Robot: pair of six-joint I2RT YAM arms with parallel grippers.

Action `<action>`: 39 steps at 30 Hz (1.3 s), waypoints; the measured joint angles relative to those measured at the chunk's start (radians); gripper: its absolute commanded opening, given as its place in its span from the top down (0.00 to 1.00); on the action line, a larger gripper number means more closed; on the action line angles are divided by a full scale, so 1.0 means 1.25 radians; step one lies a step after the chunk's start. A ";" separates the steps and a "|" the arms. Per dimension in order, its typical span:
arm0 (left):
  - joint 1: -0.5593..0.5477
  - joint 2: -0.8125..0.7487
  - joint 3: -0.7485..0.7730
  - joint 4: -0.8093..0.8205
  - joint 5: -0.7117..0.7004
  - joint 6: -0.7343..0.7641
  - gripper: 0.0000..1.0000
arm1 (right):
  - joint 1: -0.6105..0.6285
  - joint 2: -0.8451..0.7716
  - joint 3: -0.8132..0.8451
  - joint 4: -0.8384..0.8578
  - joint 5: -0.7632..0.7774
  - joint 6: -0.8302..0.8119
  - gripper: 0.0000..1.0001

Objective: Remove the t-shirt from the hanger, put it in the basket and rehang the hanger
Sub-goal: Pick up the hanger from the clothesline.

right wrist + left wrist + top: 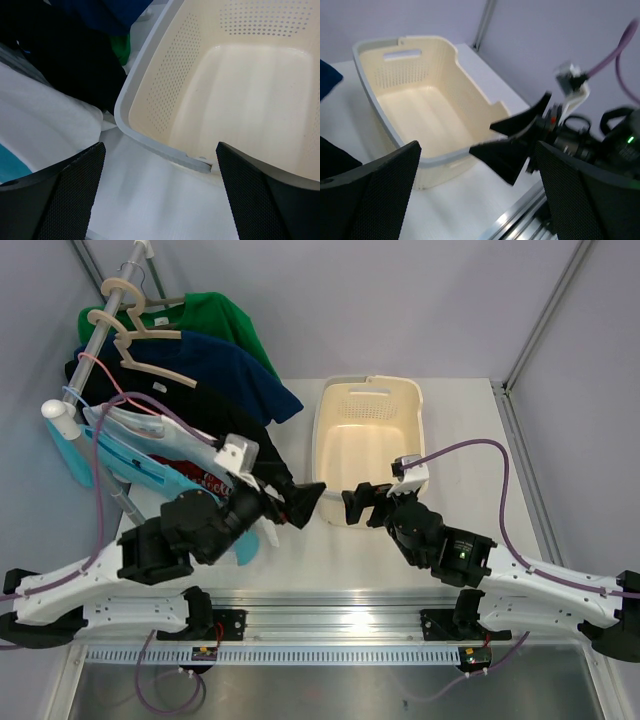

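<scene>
Black jaws of the left arm (190, 530) and right arm (440, 545) gape wide and empty, facing each other over the white bench (300, 560) before a cream perforated plastic basket (322, 430), while green, navy and black t-shirts (240, 370) hang on beige hangers (150, 335) at ten o'clock.

Legible text, labels, brands, numbers: none could be read in any view. Sole candidate: a red print with white marks (207, 478) on clothing hung at the near end of the rail (95, 335). The marks were too small to make out.
</scene>
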 measured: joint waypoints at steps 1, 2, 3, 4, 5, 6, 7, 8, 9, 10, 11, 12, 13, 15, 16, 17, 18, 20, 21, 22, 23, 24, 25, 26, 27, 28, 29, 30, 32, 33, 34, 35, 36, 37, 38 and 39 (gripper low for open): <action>0.000 0.019 0.073 -0.026 -0.016 -0.005 0.01 | 0.000 0.000 0.001 0.000 0.002 0.000 0.01; 0.000 0.029 0.124 -0.065 -0.041 -0.010 0.01 | 0.000 0.000 0.002 -0.001 0.002 0.000 0.01; 0.000 0.033 0.161 -0.091 -0.065 -0.014 0.02 | 0.000 -0.001 0.003 -0.001 0.002 0.000 0.01; 0.000 0.030 0.188 -0.119 -0.093 -0.017 0.02 | 0.000 -0.002 0.004 -0.001 0.002 0.000 0.00; 0.000 0.020 0.199 -0.143 -0.120 -0.020 0.03 | 0.000 -0.003 0.004 -0.001 0.002 0.000 0.00; 0.000 0.008 0.201 -0.165 -0.145 -0.023 0.05 | 0.000 -0.004 0.004 -0.001 0.002 0.000 0.00; 0.000 -0.009 0.201 -0.190 -0.168 -0.024 0.06 | 0.000 -0.005 0.004 -0.001 0.002 0.000 0.01; 0.000 -0.025 0.198 -0.210 -0.190 -0.023 0.08 | 0.000 -0.005 0.004 -0.002 0.002 0.000 0.01; 0.000 -0.042 0.195 -0.225 -0.222 -0.023 0.11 | 0.000 -0.005 0.004 -0.002 0.002 0.000 0.00; 0.000 -0.058 0.192 -0.239 -0.253 -0.022 0.12 | 0.000 -0.005 0.004 -0.006 0.002 0.000 0.01; 0.000 -0.077 0.186 -0.250 -0.287 -0.020 0.13 | 0.000 -0.005 0.004 -0.008 0.002 0.000 0.01; 0.000 -0.094 0.182 -0.256 -0.316 -0.016 0.15 | 0.000 -0.005 0.004 -0.010 0.002 0.000 0.00; 0.000 -0.111 0.179 -0.261 -0.346 -0.011 0.16 | 0.000 -0.005 0.004 -0.012 0.002 0.000 0.01; 0.000 -0.141 0.174 -0.267 -0.399 -0.003 0.19 | 0.000 -0.005 0.005 -0.014 0.002 0.000 0.01; 0.000 -0.153 0.169 -0.268 -0.425 0.000 0.19 | 0.000 -0.005 0.005 -0.014 0.002 0.000 0.01; 0.000 -0.162 0.161 -0.268 -0.447 0.001 0.19 | 0.000 -0.005 0.005 -0.014 0.002 0.000 0.01; 0.000 -0.170 0.150 -0.269 -0.468 0.001 0.19 | 0.000 -0.005 0.005 -0.014 0.002 0.000 0.00; 0.000 -0.179 0.128 -0.276 -0.499 0.004 0.19 | 0.000 -0.005 0.005 -0.015 0.002 0.000 0.01; 0.000 -0.180 0.116 -0.280 -0.512 0.006 0.19 | 0.000 -0.005 0.005 -0.015 0.002 0.000 0.01; 0.000 -0.180 0.104 -0.281 -0.522 0.007 0.19 | 0.000 -0.004 0.005 -0.016 0.002 0.000 0.01; 0.000 -0.181 0.093 -0.284 -0.531 0.009 0.19 | 0.000 -0.003 0.005 -0.017 0.002 0.000 0.00; 0.000 -0.182 0.082 -0.287 -0.542 0.010 0.19 | 0.000 -0.002 0.008 -0.020 0.002 0.000 0.01; 0.000 -0.184 0.076 -0.292 -0.551 0.013 0.19 | 0.000 0.001 0.011 -0.023 0.002 -0.001 0.01; 0.000 -0.187 0.070 -0.295 -0.560 0.014 0.19 | 0.000 0.004 0.013 -0.025 0.001 -0.001 0.00; 0.000 -0.193 0.068 -0.298 -0.567 0.015 0.19 | 0.000 0.007 0.015 -0.027 0.002 -0.001 0.01; 0.000 -0.199 0.066 -0.298 -0.574 0.016 0.20 | 0.000 0.009 0.016 -0.029 0.002 -0.001 0.00; 0.000 -0.208 0.065 -0.298 -0.582 0.017 0.20 | 0.000 0.012 0.017 -0.030 0.001 -0.001 0.00; 0.000 -0.218 0.064 -0.298 -0.588 0.018 0.20 | 0.000 0.016 0.018 -0.030 0.002 -0.001 0.00; 0.000 -0.240 0.063 -0.298 -0.600 0.020 0.20 | 0.000 0.023 0.021 -0.036 0.002 -0.001 0.00; 0.000 -0.248 0.063 -0.298 -0.604 0.021 0.20 | 0.000 0.028 0.023 -0.038 0.002 -0.001 0.01; 0.000 -0.257 0.063 -0.298 -0.607 0.021 0.20 | 0.000 0.032 0.027 -0.042 0.001 -0.001 0.01; 0.000 -0.264 0.062 -0.298 -0.608 0.021 0.20 | 0.000 0.034 0.028 -0.042 0.001 -0.001 0.00; 0.000 -0.269 0.061 -0.297 -0.609 0.021 0.20 | 0.000 0.038 0.030 -0.044 0.002 -0.001 0.00; 0.000 -0.274 0.059 -0.297 -0.609 0.021 0.20 | 0.000 0.040 0.031 -0.047 0.002 -0.001 0.00; 0.000 -0.278 0.056 -0.297 -0.609 0.021 0.21 | 0.000 0.043 0.033 -0.047 0.002 -0.001 0.00; 0.000 -0.281 0.052 -0.297 -0.610 0.021 0.21 | 0.000 0.046 0.036 -0.048 0.002 0.000 0.01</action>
